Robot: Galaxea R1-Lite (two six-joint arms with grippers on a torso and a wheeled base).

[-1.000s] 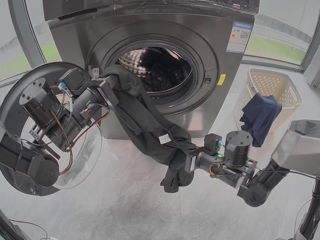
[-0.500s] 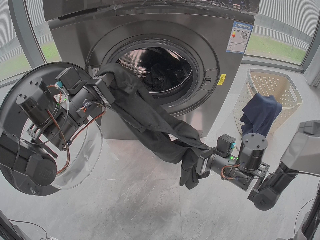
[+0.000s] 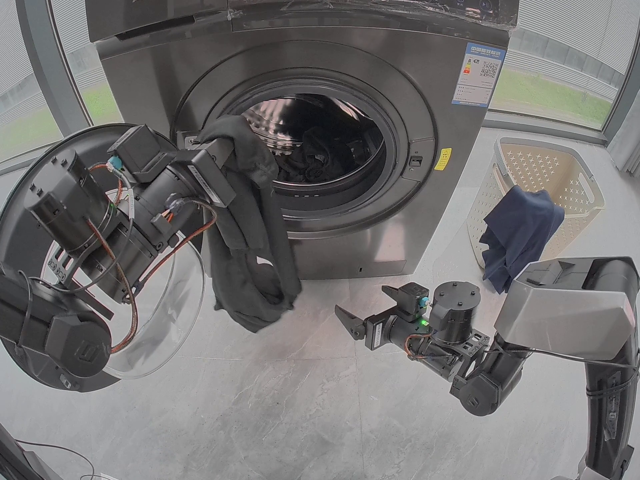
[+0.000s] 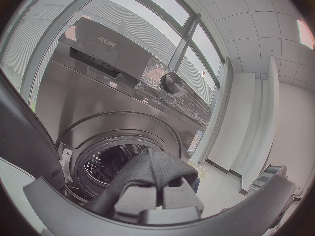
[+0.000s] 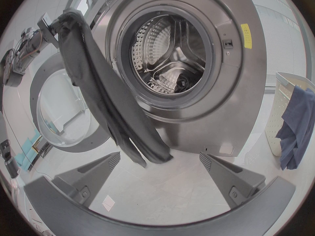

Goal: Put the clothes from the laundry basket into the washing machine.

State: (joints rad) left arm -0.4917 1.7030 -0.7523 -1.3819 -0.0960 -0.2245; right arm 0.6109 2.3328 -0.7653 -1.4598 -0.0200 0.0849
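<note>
The washing machine [image 3: 300,55] is seen with its round door [image 3: 40,188] swung wide to the robot's left. Inside the drum, a small heap of dark clothes [image 3: 320,151] is lying at the bottom. To the right of the machine the laundry basket [image 3: 567,175] is stood on the floor, and a navy garment [image 3: 520,231] is draped over its near rim, part inside and part hanging down the outside.

Now the black garment [image 3: 250,248]: its top end is clamped in the left pincer [image 3: 223,148], which is held right at the left edge of the drum opening, fingers closed tight on the bunched cloth. From there the garment is hung downward, its long axis close to vertical. The upper end is pointed towards the opening, and the lower end is bunched low in front of the machine's left corner, beside the glass of the open door. Whether the floor is touched by that lower end cannot be told.

The right pincer [image 3: 363,303] is held low over the floor in front of the machine. Its fingers are spread wide with nothing gripped, and it is aimed towards the hanging cloth, well apart from the basket.
</note>
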